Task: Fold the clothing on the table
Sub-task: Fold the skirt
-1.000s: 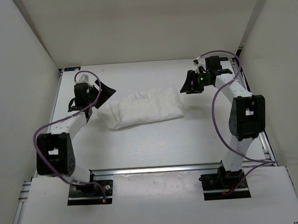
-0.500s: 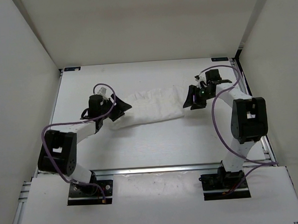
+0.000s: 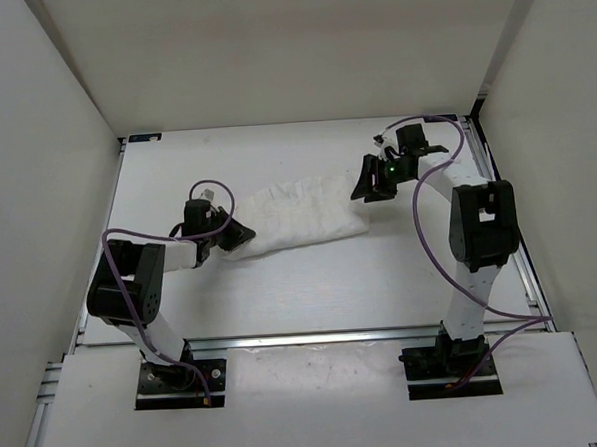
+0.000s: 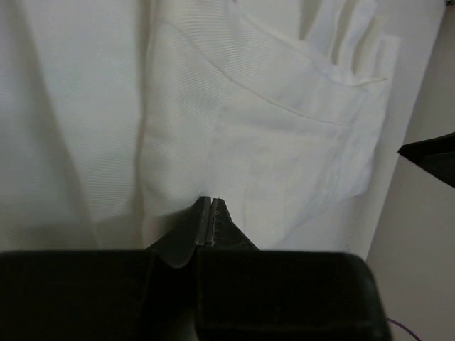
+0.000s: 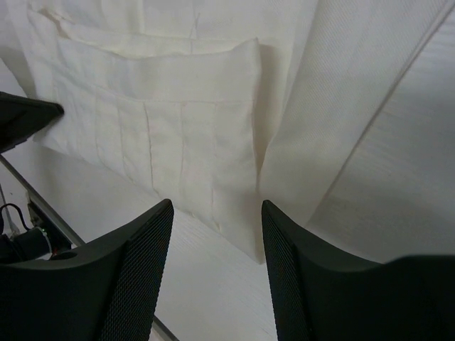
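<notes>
Your left gripper (image 3: 237, 233) has its jaws together at the white garment's (image 3: 303, 211) left end; can't tell if fabric's pinched. Your right gripper (image 3: 370, 185) hangs jaws apart over the right end. It lies folded in a long strip, centre of the table (image 3: 312, 283).

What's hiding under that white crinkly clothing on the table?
The clothing lies on the white table, which shows bare around it. Its own folded layers cover the spot underneath, so whether anything sits beneath cannot be seen.
</notes>
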You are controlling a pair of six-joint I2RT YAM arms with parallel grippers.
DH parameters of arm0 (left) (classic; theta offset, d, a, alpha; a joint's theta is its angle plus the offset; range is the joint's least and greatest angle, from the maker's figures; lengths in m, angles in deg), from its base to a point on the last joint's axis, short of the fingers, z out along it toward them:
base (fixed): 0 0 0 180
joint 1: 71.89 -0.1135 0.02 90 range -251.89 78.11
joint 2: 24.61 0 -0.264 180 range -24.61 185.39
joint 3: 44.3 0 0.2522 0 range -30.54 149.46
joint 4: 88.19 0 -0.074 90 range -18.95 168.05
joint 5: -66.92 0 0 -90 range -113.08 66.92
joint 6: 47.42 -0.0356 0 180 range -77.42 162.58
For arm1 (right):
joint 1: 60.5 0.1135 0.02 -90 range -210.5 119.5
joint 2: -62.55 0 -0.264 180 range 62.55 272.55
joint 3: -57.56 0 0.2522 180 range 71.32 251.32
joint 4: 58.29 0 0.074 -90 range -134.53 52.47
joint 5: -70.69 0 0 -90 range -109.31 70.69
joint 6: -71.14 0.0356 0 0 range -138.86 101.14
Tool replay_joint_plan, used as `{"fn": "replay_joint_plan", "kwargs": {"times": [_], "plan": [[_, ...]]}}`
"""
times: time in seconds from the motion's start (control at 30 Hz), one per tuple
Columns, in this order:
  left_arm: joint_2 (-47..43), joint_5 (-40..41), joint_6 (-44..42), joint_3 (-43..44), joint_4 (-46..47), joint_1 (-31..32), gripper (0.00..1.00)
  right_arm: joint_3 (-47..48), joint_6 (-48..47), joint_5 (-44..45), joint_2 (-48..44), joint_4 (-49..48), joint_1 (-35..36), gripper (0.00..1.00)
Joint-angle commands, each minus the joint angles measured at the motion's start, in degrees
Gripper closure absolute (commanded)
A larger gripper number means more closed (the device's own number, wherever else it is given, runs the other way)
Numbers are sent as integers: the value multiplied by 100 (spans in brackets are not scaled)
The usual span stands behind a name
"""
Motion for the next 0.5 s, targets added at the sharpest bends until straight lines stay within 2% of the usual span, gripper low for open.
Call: {"fn": "replay_joint_plan", "kwargs": {"times": [0.0, 0.2, 0.3, 0.4, 0.47], "plan": [[-84, 306, -218, -189, -261, -24, 100, 418, 16, -391, 150, -204, 23, 41], [-181, 518, -429, -409, -692, -41, 100, 1085, 25, -532, 660, -265, 76, 44], [-312, 500, -535, -488, -876, -85, 100, 1575, 191, -663, 1247, -319, 32, 46], [-444, 553, -772, -471, -1219, -41, 100, 2200, 436, -997, 1775, -336, 14, 56], [-593, 517, -798, -506, -1343, -85, 100, 2211, 683, -1225, 2013, -554, 32, 65]]}}
